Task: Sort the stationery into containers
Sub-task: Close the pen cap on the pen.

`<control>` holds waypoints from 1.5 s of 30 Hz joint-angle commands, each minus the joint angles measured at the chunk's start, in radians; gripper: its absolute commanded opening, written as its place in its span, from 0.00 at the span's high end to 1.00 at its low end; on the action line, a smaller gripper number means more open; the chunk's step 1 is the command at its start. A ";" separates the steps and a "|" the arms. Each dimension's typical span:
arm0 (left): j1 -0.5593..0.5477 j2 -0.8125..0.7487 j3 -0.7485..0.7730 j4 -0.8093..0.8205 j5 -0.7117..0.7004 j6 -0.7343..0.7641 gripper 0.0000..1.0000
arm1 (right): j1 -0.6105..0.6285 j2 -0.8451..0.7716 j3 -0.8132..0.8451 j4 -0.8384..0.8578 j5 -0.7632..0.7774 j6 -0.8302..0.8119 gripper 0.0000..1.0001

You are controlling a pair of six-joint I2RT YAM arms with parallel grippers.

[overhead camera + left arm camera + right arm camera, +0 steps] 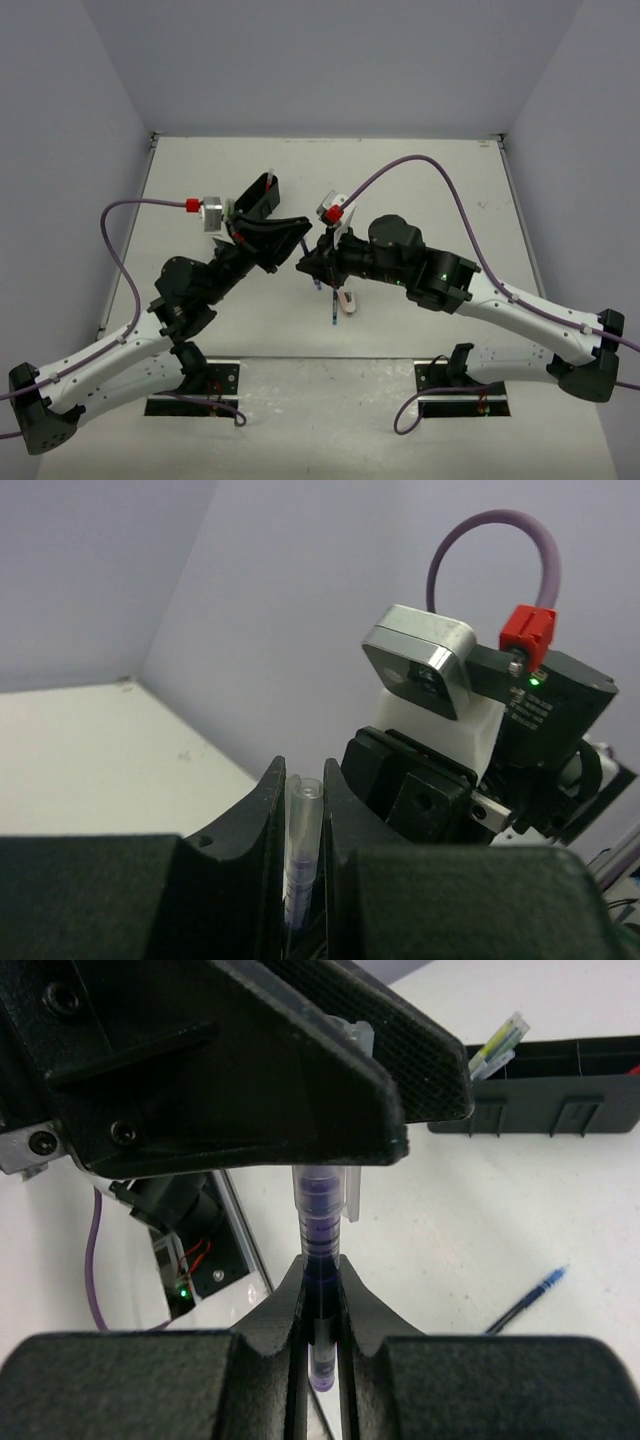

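Pen (pixel 318 1222) between left tool (pixel 302 798) and right tool (pixel 319 1285)

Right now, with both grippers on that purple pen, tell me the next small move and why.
Probably open the left gripper. Both it and the right gripper clamp the same purple pen, so neither can carry it to the black tray until one lets go.

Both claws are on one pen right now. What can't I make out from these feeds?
- Right wrist view: the organiser tray is cut off by the right edge, its left end behind the left claw; most compartments unseen.
- Top view: only part of the purple pen shows between that claw and the right claw.
- Top view: the loose stationery is tiny and partly under the right arm; count unclear.
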 commanded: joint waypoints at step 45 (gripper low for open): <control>-0.069 0.076 0.384 -0.653 0.122 0.201 0.95 | -0.059 -0.270 -0.434 0.571 -0.135 0.069 1.00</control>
